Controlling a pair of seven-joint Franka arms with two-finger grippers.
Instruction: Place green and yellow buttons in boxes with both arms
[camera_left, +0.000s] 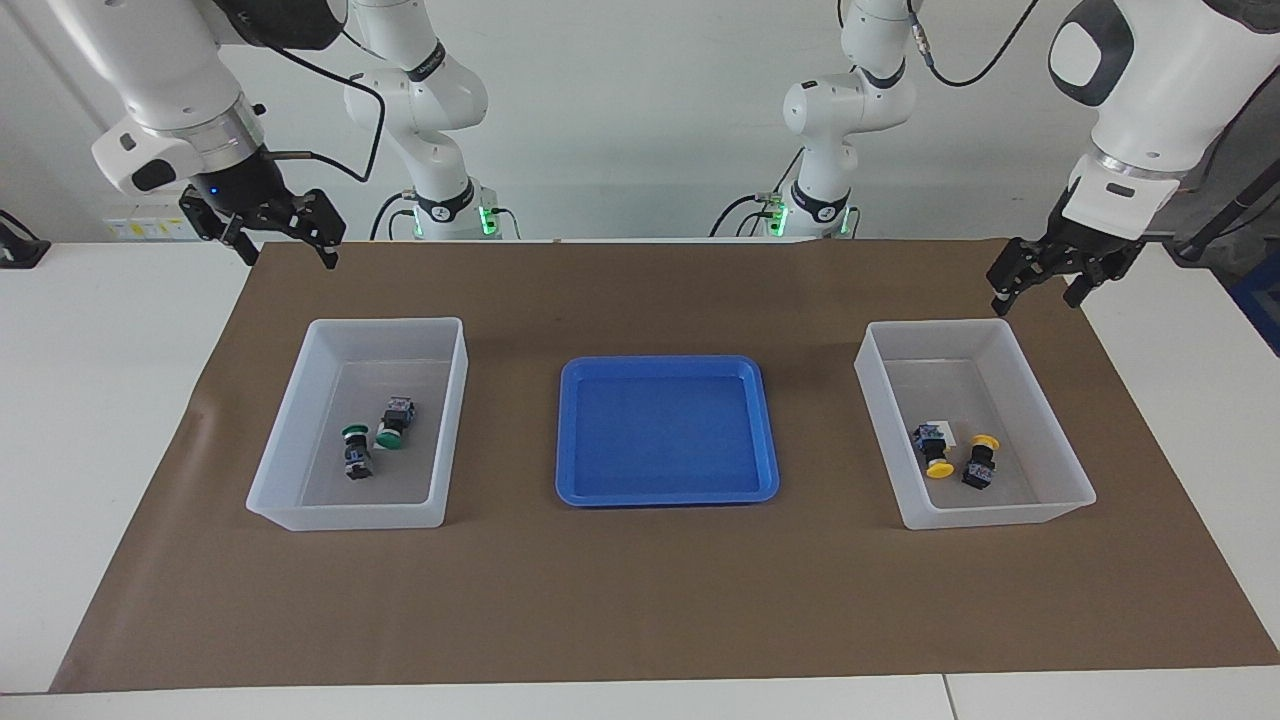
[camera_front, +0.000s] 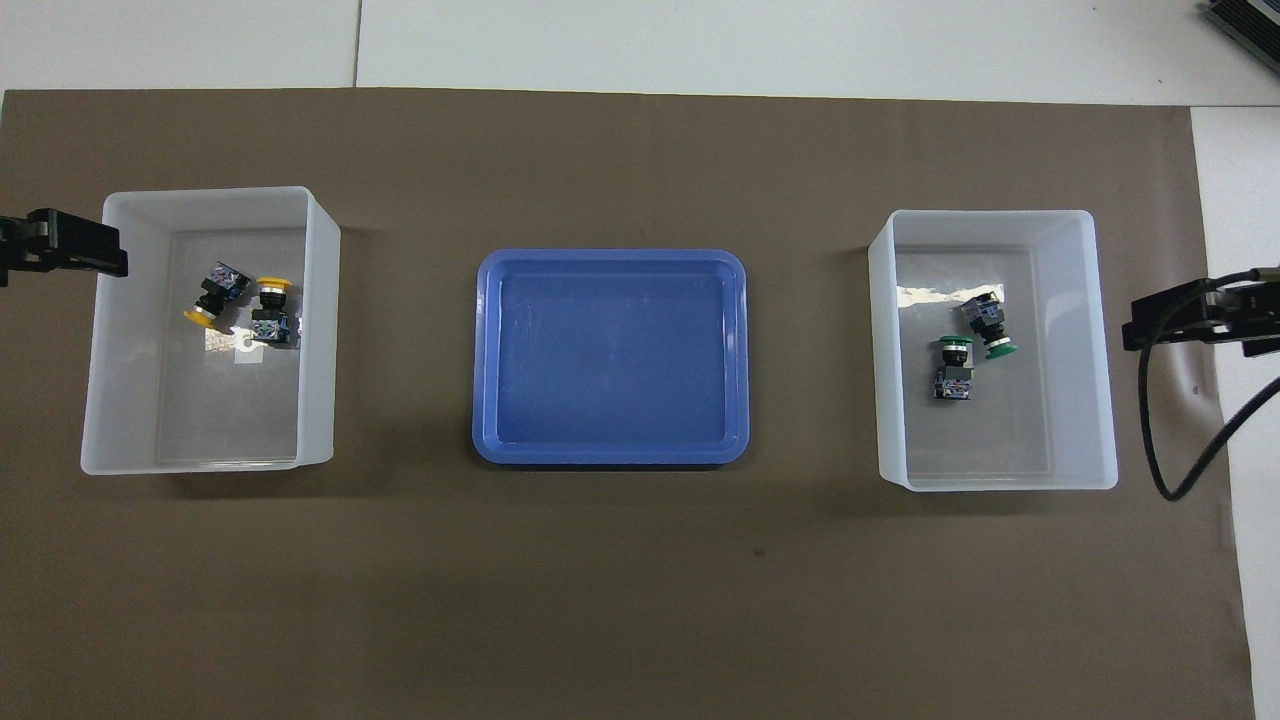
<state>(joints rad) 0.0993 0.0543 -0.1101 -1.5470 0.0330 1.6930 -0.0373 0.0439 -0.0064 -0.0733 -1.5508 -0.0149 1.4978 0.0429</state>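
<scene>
Brown paper covers the white table (camera_left: 100, 400), with a glossy blue tray (camera_left: 667, 490) at its centre and a translucent plastic box at each end. Sorted by colour, both green buttons (camera_left: 375, 440) lie in the box (camera_left: 300, 440) at nine o'clock of the tray in the facing view, both yellow buttons (camera_left: 955, 455) in the box (camera_left: 1050, 430) at three o'clock. Judging the job done, the right gripper (camera_left: 285, 245) and left gripper (camera_left: 1040, 290) hang clear, fingers spread and holding nothing.
</scene>
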